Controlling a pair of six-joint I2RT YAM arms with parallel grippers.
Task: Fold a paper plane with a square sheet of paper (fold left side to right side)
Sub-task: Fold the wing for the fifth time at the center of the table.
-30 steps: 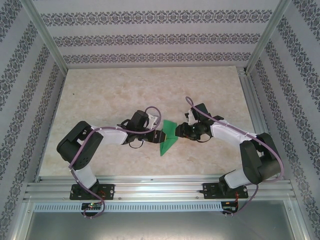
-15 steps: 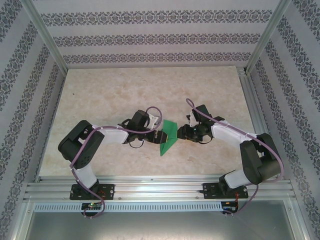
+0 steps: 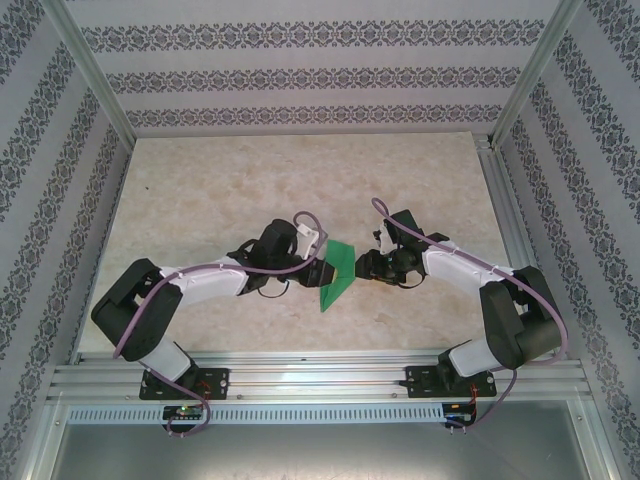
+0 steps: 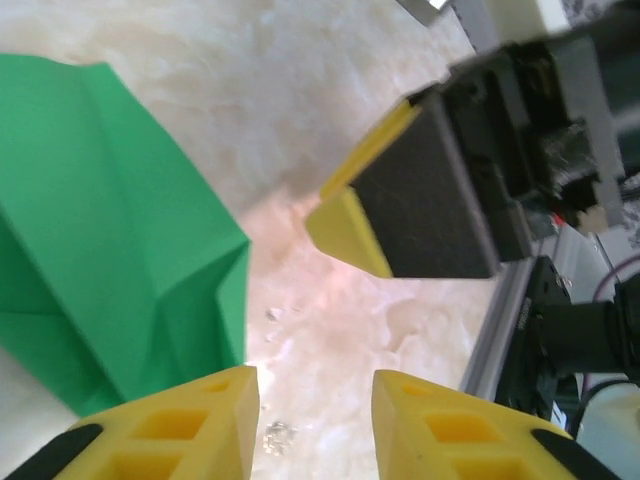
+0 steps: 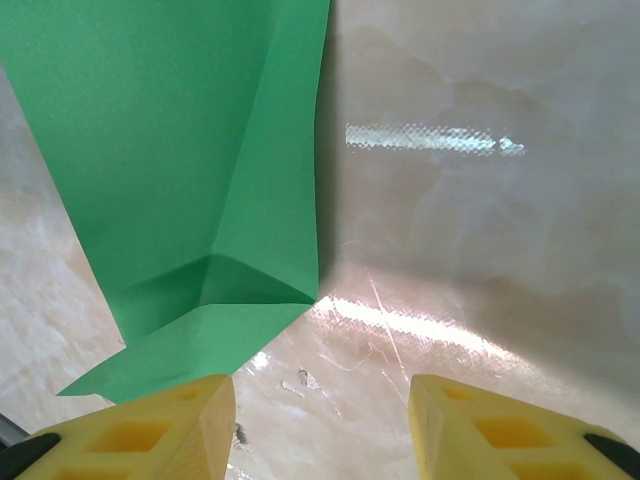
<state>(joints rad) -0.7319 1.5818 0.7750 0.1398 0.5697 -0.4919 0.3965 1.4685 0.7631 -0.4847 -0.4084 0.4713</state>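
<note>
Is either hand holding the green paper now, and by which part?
Nothing is held. The left hand and the right hand are open beside the folded green paper.

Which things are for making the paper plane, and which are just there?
For the job:
green paper
left pincer, open
right pincer, open

Just there:
table
patterned walls
metal rail
</note>
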